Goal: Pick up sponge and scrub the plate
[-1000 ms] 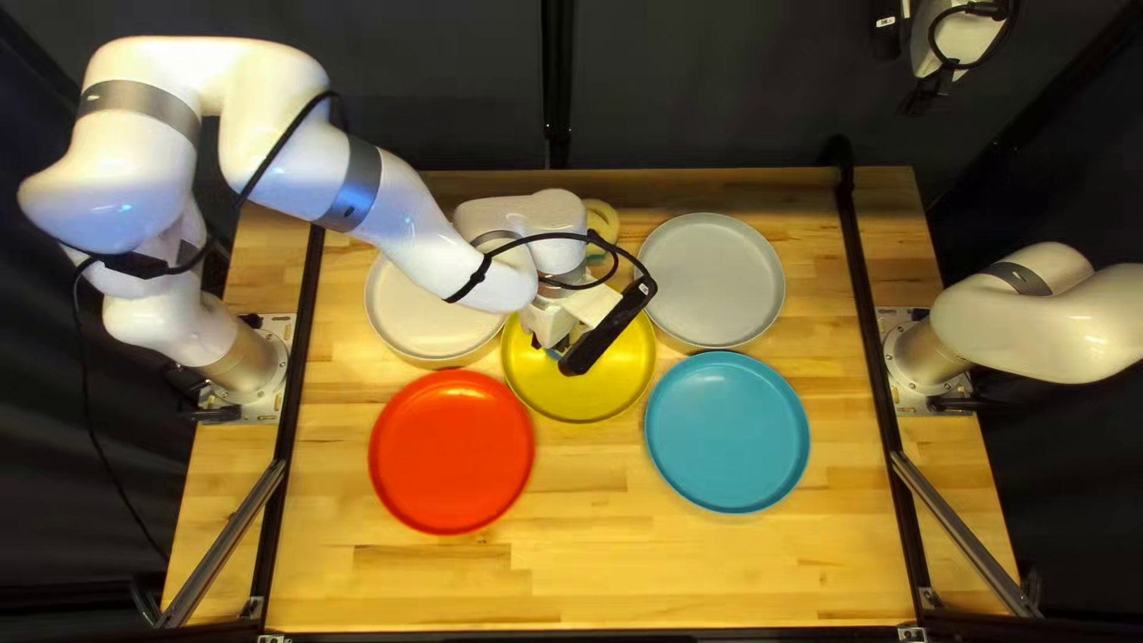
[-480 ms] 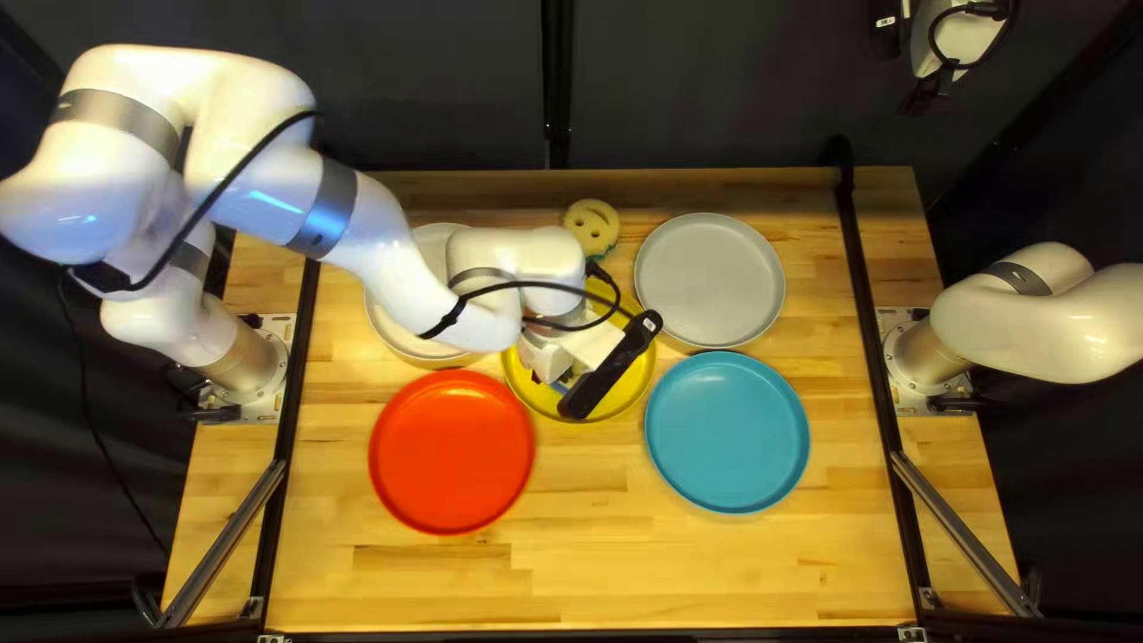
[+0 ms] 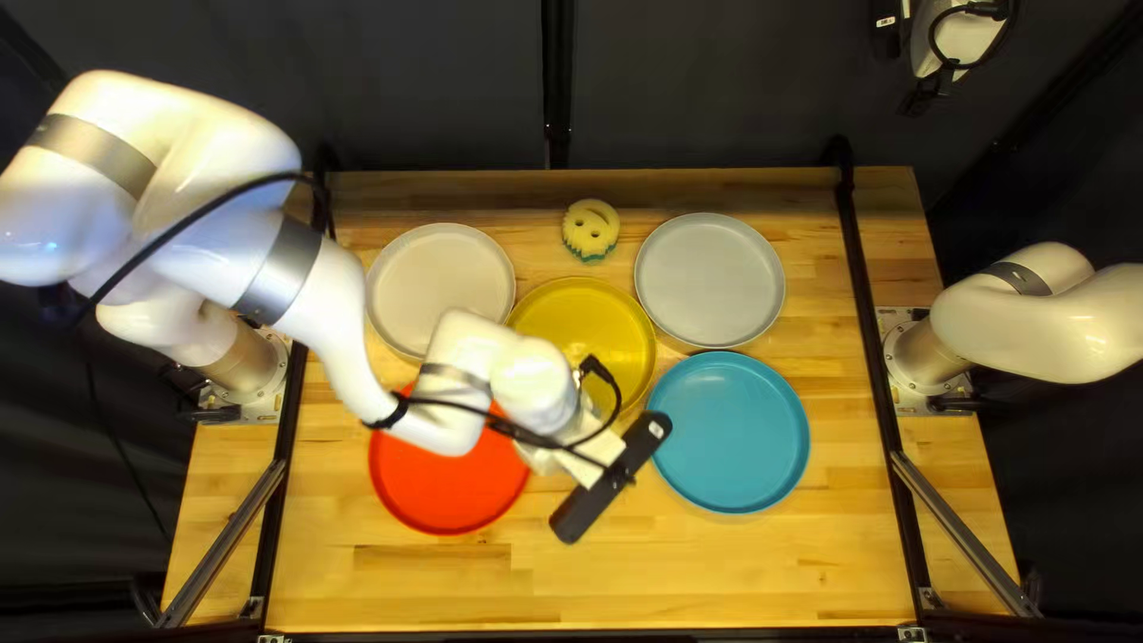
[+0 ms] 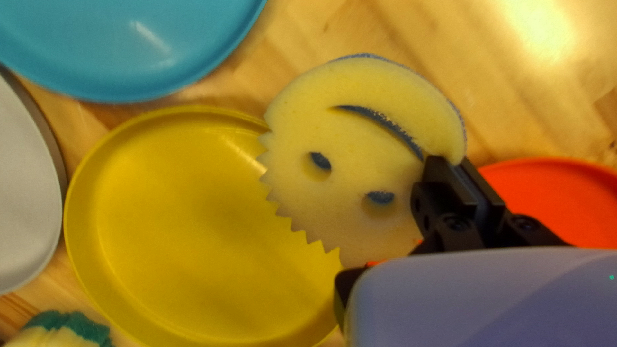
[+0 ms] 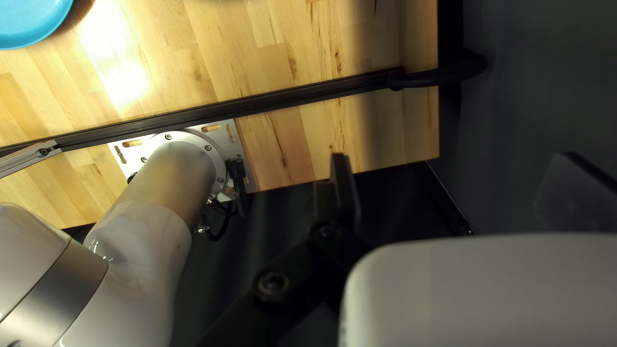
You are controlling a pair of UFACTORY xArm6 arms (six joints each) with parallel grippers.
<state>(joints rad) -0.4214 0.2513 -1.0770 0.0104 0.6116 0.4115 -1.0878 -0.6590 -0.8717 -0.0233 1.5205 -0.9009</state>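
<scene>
My left gripper [image 4: 448, 162] pinches the sponge [image 4: 360, 138] by its rim; its toothed side points at the yellow plate [image 4: 186, 225], likely my shortest reach, with the red plate [image 4: 553, 193] opposite. I judge there's room toward the table's [image 3: 703, 572] near edge. My right gripper [image 5: 455, 159] hangs spread, well apart.

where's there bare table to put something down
Bare table: the strip between the red plate, blue plate and near edge, plus the stretch from the blue plate to the right-hand rail. Crowded: the middle, where plates crowd the yellow plate and my left claw holds a sponge.
</scene>
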